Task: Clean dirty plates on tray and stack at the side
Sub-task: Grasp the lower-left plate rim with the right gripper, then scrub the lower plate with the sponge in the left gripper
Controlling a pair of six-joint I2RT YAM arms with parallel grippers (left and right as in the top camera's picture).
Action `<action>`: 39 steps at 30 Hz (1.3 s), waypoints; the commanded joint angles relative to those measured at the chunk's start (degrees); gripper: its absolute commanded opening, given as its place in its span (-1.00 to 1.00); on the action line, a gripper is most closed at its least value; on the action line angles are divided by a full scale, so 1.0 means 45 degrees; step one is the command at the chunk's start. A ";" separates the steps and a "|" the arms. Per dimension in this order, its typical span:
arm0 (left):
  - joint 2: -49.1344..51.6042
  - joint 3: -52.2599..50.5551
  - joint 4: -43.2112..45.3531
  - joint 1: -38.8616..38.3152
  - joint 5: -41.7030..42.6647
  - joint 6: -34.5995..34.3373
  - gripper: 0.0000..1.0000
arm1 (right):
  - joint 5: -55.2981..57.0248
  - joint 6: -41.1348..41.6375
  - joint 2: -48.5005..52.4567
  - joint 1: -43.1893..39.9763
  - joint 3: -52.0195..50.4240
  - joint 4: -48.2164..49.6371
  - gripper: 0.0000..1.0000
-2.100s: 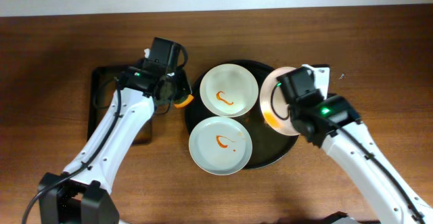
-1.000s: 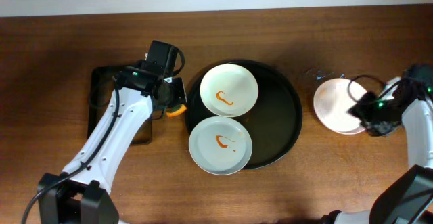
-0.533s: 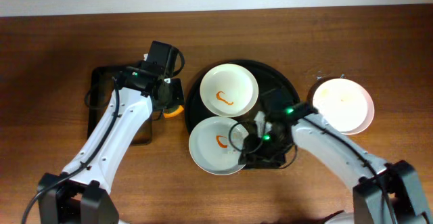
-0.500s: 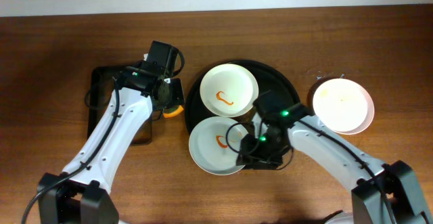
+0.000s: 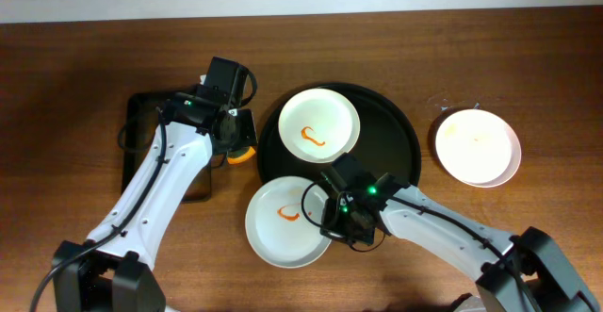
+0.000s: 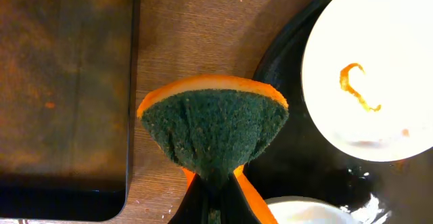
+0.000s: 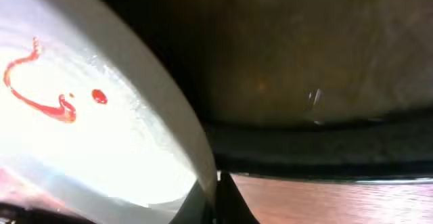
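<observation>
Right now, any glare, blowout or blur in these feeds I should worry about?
Overhead: sharp overall, but the pink plate at right is blown out to near white in the middle. Right wrist: the smeared plate is overexposed and soft at this close range, and the tray is nearly black. Left wrist: the sponge is crisp, with small wet glints on the tray near the bottom edge.

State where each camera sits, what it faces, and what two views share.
Overhead: above the table, looking straight down; both arms, tray and three plates show.
Left wrist: on the left gripper, facing down at its sponge beside the tray; fingers show.
Right wrist: on the right gripper, facing the smeared plate's rim; fingertips show.
Shared: the sponge, overhead and left wrist.
</observation>
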 commanded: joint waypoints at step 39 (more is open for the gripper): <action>0.5289 -0.0151 0.2215 -0.4537 0.5824 0.1302 -1.00 | 0.3526 -0.3303 -0.1049 -0.3021 0.0015 -0.1336 -0.92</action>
